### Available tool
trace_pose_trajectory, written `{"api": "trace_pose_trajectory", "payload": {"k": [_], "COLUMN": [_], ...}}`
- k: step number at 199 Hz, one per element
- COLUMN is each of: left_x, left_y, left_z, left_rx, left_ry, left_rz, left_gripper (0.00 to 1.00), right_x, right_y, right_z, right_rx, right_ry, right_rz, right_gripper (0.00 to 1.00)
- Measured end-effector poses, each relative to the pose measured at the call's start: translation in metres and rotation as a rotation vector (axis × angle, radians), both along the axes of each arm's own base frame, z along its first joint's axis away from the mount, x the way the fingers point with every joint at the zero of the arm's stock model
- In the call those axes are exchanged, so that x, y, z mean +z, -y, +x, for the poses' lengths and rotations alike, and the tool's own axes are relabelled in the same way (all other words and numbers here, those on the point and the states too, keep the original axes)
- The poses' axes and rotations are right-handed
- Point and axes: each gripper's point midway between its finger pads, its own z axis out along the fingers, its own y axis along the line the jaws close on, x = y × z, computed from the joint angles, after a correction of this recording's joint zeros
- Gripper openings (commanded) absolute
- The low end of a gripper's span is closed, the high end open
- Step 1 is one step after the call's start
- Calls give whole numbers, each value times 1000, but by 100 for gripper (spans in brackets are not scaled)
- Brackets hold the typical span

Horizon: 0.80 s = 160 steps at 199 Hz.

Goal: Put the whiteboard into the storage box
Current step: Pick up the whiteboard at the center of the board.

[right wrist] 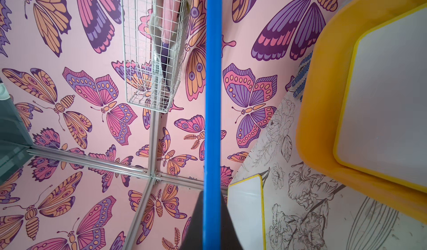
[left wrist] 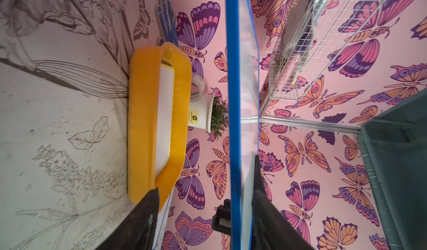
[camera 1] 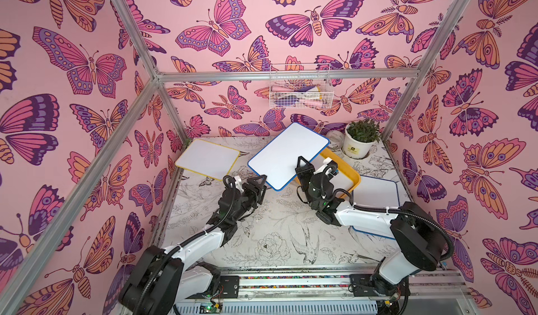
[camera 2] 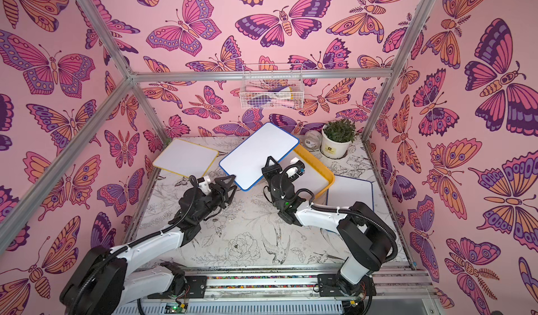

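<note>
Blue-rimmed whiteboard (camera 1: 286, 153) aloft and tilted, clear of the table (camera 1: 262, 235). Pinched on one long edge by the right claw (camera 1: 302, 161), clamped tight on the blue rim. Straddled on the short edge near the shared corner by the left claw (camera 1: 261, 180), partly apart: one finger close against the white face, the other well off the back, so no grip there yet. Below the right claw, on its side away from the left claw: the storage box (left wrist: 141, 121), with a yellow-rimmed whiteboard (right wrist: 388, 98) already lying flat inside.

Likely trouble:
- A one-edge pinch on a wide, slick board, hence a swing or slip during lowering.
- A corner catching the raised rim and leaving the board propped half out.
- A knock between the two claws, close together round one corner.

Little room beyond the right claw, with a potted plant (camera 1: 361, 136) near the box's far corner. Other blue-rimmed whiteboard (camera 1: 377, 192) flat under the right arm, just beside the box or touching it; cannot tell which. Open table under and behind the left claw. Second yellow-rimmed whiteboard (camera 1: 208, 159) beyond that claw, well apart.
</note>
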Motion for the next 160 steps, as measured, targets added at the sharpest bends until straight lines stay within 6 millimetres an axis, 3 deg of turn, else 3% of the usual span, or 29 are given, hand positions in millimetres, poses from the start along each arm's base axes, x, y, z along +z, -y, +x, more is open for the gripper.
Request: {"api": "trace_pose_trajectory", "payload": {"k": [56, 91, 127, 160], "left_x": [-1, 14, 16, 16], "left_y": [8, 6, 7, 7], "left_z": [22, 28, 30, 33], "left_rx": [35, 55, 59, 60], "left_ry": [59, 110, 128, 142], "left_rz": [-76, -96, -94, -107], "left_gripper": [38, 23, 15, 10], "right_x": [-10, -17, -16, -19], "right_y": [6, 7, 8, 8], "right_z": [0, -1, -2, -2], "right_rx": [-12, -11, -9, -4], "right_ry": [-24, -38, -37, -46], "right_rz": [19, 31, 65, 82], "right_gripper": [1, 1, 1, 9]}}
